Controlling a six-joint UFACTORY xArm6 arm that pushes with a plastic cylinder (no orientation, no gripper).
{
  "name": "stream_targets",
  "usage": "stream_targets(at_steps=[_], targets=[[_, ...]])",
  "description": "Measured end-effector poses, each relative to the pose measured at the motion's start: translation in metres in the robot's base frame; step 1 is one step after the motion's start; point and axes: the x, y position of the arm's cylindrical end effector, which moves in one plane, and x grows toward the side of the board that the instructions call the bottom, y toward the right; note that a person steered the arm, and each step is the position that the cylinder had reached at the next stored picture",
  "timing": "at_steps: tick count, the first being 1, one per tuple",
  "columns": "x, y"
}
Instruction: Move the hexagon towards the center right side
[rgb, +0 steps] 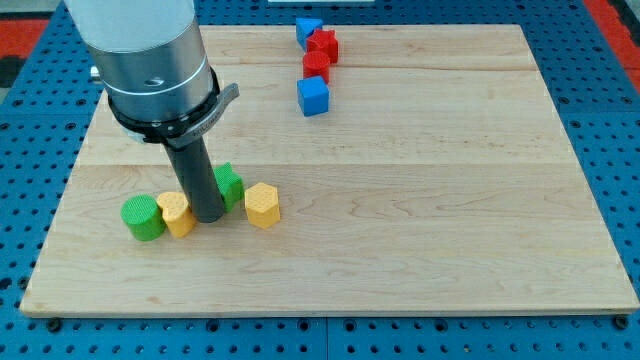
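A yellow hexagon block (262, 205) sits on the wooden board (400, 200) at the lower left. My tip (210, 217) rests just left of it, a small gap apart. The rod stands in front of a green block (229, 186) whose shape is partly hidden. A second yellow block (178, 213) touches the rod's left side, and a green cylinder (142, 219) lies left of that.
At the view's top centre stand a blue triangular block, a red star-like block (323, 45), a red block (316, 66) and a blue cube (313, 96), in a rough column. The arm's grey body (150, 60) covers the top left.
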Motion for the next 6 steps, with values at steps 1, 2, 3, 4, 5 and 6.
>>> stream_targets(at_steps=[1, 2, 3, 4, 5, 6], targets=[[0.0, 0.012], [0.001, -0.006], [0.019, -0.015], [0.033, -0.015], [0.033, -0.015], [0.033, -0.013]])
